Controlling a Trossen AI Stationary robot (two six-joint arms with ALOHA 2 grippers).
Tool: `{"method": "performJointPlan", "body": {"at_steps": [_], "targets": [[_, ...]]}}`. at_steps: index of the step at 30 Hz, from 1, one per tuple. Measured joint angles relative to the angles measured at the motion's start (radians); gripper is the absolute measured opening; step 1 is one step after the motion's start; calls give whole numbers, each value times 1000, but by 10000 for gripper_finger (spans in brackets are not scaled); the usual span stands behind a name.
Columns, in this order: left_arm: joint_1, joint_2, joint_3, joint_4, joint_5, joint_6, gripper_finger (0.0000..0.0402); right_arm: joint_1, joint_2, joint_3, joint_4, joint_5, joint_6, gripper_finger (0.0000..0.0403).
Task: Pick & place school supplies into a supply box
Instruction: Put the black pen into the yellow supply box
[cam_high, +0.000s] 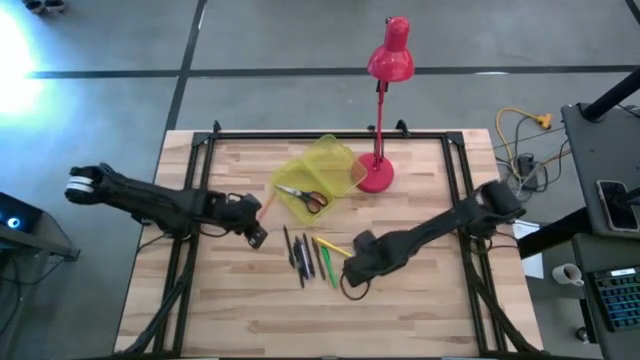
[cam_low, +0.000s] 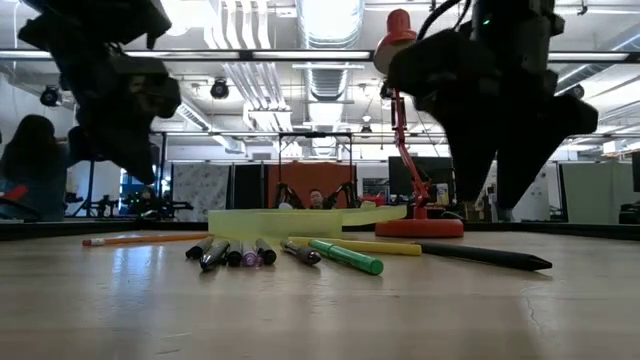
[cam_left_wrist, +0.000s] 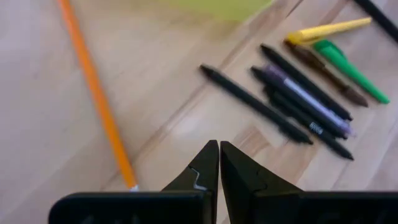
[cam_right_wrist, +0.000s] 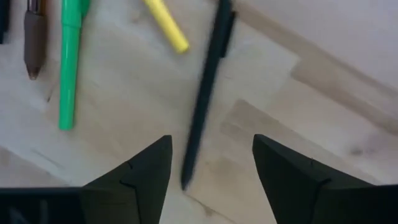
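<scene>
The supply box (cam_high: 322, 170), translucent yellow-green, lies open at the table's far middle with red-handled scissors (cam_high: 303, 197) inside. Several pens (cam_high: 302, 256) lie side by side on the wood in front of it, among them a green one (cam_right_wrist: 68, 65) and a yellow one (cam_right_wrist: 165, 23). An orange pencil (cam_left_wrist: 96, 93) lies apart, to their left. My right gripper (cam_right_wrist: 211, 152) points down, open, its fingers on either side of a black pen (cam_right_wrist: 204, 106) and above it (cam_low: 485, 256). My left gripper (cam_left_wrist: 219, 163) is shut and empty, above the wood between pencil and pens.
A red desk lamp (cam_high: 385, 70) stands on its round base (cam_high: 375, 176) just right of the box. A black frame (cam_high: 190, 160) runs along the table's edges. Bare wood lies toward the near edge (cam_high: 320, 330). People sit in the room behind (cam_low: 30, 160).
</scene>
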Motion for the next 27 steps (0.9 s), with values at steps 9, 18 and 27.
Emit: {"method": "performJointPlan", "body": {"at_steps": [9, 18, 27], "targets": [[-1, -5, 11, 5, -2, 1, 0, -25, 176, 61, 16, 40, -27, 184], [-29, -3, 21, 4, 1, 1, 0, -14, 214, 68, 18, 106, -103, 25], [-60, -3, 13, -72, -7, -32, 0, -65, 56, 54, -4, 251, -178, 12]]}}
